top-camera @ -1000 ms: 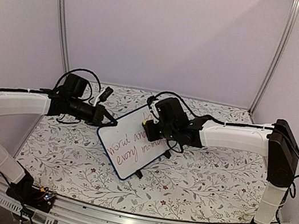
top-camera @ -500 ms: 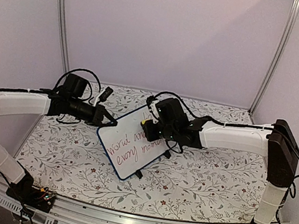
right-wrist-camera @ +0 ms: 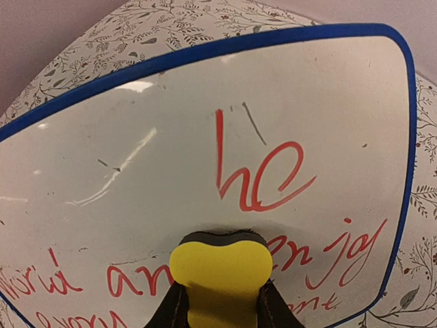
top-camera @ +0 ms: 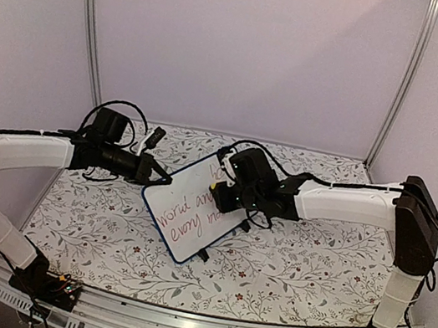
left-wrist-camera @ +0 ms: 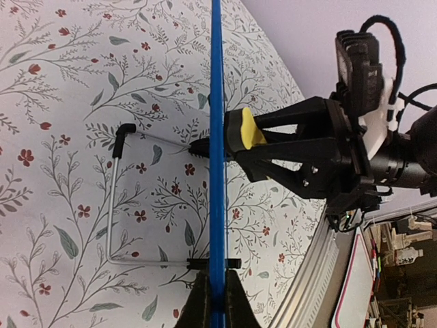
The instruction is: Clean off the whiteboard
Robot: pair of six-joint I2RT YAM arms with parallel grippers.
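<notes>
Seen from above, a small whiteboard (top-camera: 191, 212) with rounded corners and a thin blue frame sits near the middle of a worktop (top-camera: 296, 258) covered in a leaf and red flower print. The board is turned diagonally and lies between two white and black robot arms that reach in from either side. It is propped up off the surface: the left wrist camera sees it edge on, as a single blue line, with a bent wire stand (left-wrist-camera: 113, 205) behind it resting on the worktop. The left hand (top-camera: 159, 179) is clamped on the board's frame at its left edge, its two fingers pinched together on either side of the blue rim. The right hand (top-camera: 220, 195) is closed around a small yellow eraser block (right-wrist-camera: 220, 270) and holds it against the writing face of the board, partway along the lines. The right wrist camera shows the eraser's dark underside touching the white surface. Red handwriting covers the lower part of the board. The letters "he" stand clear just above the eraser, a line beginning "world" runs to its left, and more red letters continue to its right. A few faint dark strokes mark the upper part of the board.
</notes>
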